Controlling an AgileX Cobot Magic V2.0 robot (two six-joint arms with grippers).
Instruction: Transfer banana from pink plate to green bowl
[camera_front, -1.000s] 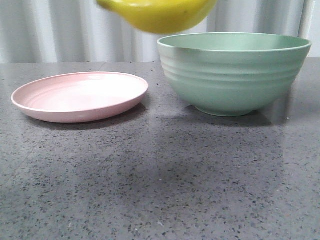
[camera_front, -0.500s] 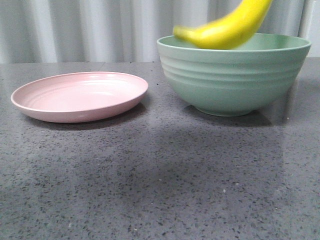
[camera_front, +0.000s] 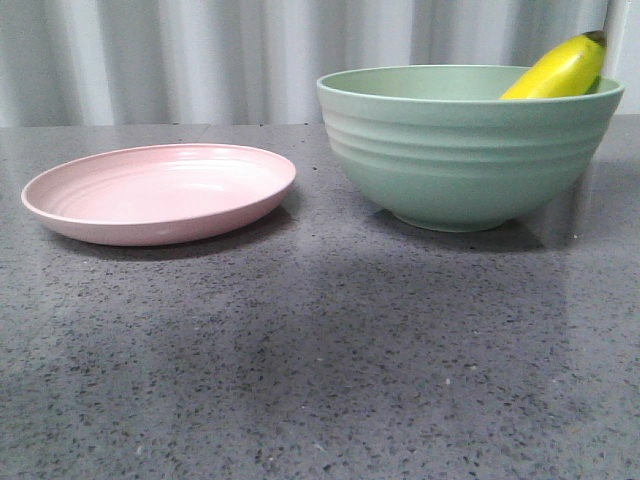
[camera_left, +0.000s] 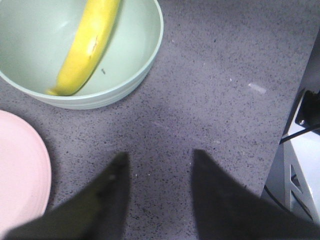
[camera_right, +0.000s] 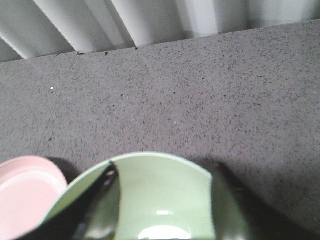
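The yellow banana (camera_front: 560, 72) lies inside the green bowl (camera_front: 460, 160), and its dark tip sticks up over the right rim. The left wrist view shows it lying curved along the inner wall (camera_left: 87, 47) of the bowl (camera_left: 150, 60). The pink plate (camera_front: 160, 195) sits empty to the left of the bowl. My left gripper (camera_left: 159, 155) is open and empty over bare table near the bowl and plate (camera_left: 20, 170). My right gripper (camera_right: 164, 169) is open and empty above the bowl (camera_right: 165, 195). Neither gripper shows in the front view.
The table is grey speckled stone (camera_front: 320, 350) with a pleated grey curtain (camera_front: 200, 60) behind it. In the left wrist view the table's edge (camera_left: 287, 125) runs close by, with a white frame and black cable (camera_left: 300, 165) beyond it.
The banana was in the air above the gap between plate and bowl. It has moved right and down and now rests inside the bowl, free of any gripper.
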